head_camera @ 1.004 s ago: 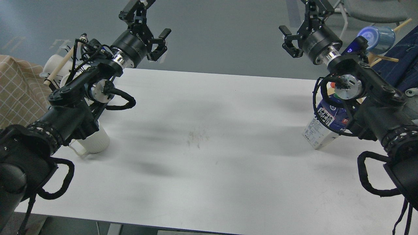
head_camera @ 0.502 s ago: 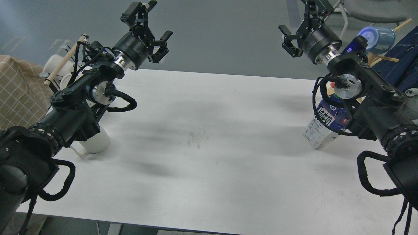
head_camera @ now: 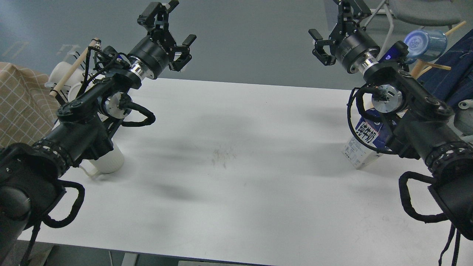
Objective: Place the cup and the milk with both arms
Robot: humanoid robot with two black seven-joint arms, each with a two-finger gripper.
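bench [head_camera: 236, 192] is white, bare in the middle with a faint scuff mark [head_camera: 223, 154] near the centre. near to far:

white cup [head_camera: 108, 160] sits on the bench at the left edge, upright, handle toward the viewer, mostly hidden under the left forearm. nothing is gripping it.

milk carton [head_camera: 364, 142] stands on the bench at the right side, blue and white with printed characters, top hidden behind the right arm's wrist joint and cable loop. looks a bit tilted in this view, can't be sure. not held either.

further back, left gripper [head_camera: 173, 33] hangs high over the bench's far left edge, fingers spread apart, empty. right gripper [head_camera: 330, 33] hangs high past the far right edge, fingers also spread, empty. both well apart from their objects.

off the bench: checked cloth [head_camera: 20, 103] at far left, some white items with a wooden stick [head_camera: 72, 68] behind the left arm, a blue cup [head_camera: 425, 44] on a rack at far right.

step in hand, as i judge it: pre-grasp, nothing picked up yet, task barely begun. next move calls for each arm to drop and pull back toward its own object, left to the cup, right to the carton, line the open fingers around the body and close. risk: forearms sit right over both objects, could knock them on the way down.
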